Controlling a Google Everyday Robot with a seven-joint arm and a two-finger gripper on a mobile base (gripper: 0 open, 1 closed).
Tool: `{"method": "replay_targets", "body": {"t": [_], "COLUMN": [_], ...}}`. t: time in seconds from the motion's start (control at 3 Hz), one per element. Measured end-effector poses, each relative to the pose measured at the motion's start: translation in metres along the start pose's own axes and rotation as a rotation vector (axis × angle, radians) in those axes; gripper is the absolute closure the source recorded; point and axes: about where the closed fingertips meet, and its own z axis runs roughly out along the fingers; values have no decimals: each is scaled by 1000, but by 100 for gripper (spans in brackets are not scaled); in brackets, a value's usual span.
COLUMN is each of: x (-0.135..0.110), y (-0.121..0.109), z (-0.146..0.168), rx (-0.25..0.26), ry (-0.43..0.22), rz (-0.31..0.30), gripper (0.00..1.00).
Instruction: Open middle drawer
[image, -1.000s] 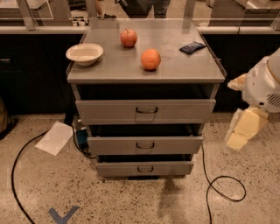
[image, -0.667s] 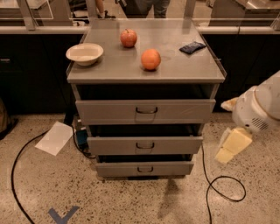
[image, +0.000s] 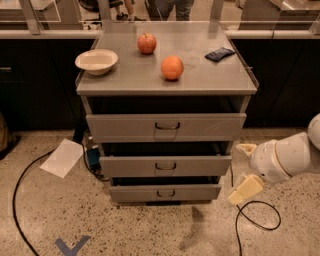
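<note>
Hand (image: 237, 174) spread at three o'clock of the middle drawer (image: 200, 166), rigid metal, probably weighty: pinch its central wire handle (image: 165, 166).

Grey cabinet of three drawers. Its tabletop (image: 125, 82) bears a white bowl (image: 96, 61), an apple (image: 146, 43), an orange (image: 172, 68) and a dark packet (image: 220, 53). The middle drawer (image: 200, 165) carries a dark wire handle (image: 165, 166) at centre. The tool (image: 245, 169) hangs low, just beside this drawer's right end, not touching, cream fingers (image: 246, 189) spread apart. A paper sheet (image: 62, 157) lies on the floor at left.
</note>
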Motion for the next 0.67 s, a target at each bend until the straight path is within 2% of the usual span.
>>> {"method": "replay_targets", "body": {"t": [0.33, 0.67], "x": [4, 4], "y": [1, 1], "z": [7, 7], "rx": [-13, -13], "ry": [-8, -8], "rz": [-26, -26], "gripper": [0, 0]}}
